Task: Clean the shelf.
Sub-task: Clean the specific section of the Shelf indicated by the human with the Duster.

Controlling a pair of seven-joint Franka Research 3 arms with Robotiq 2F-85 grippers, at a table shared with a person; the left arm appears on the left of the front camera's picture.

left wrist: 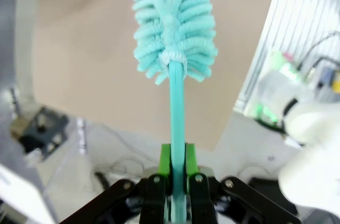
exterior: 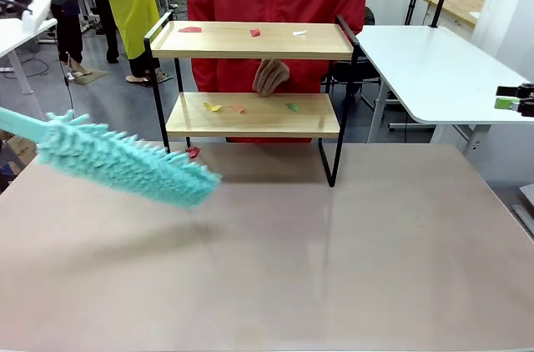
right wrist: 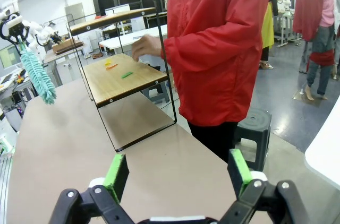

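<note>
The duster's [left wrist: 174, 33] handle sits clamped between the left gripper's [left wrist: 178, 163] fingers. Its head lies ahead of them, above the table [exterior: 334, 269] and short of the shelf [exterior: 250, 41]. The shelf stands on the table ahead of the right gripper's [right wrist: 178, 173] spread fingers, well apart and to their left. Three scraps [exterior: 255, 32] lie on its top board, three on the lower, and one on the table beside its leg. A person [right wrist: 223, 43] stands behind the shelf, with a hand [exterior: 269, 77] showing between the boards.

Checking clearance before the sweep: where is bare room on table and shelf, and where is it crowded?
Bare: the table between duster, shelf and right edge; the top board's right end. Crowded: both boards' middles, strewn with scraps, with a hand behind.
</note>
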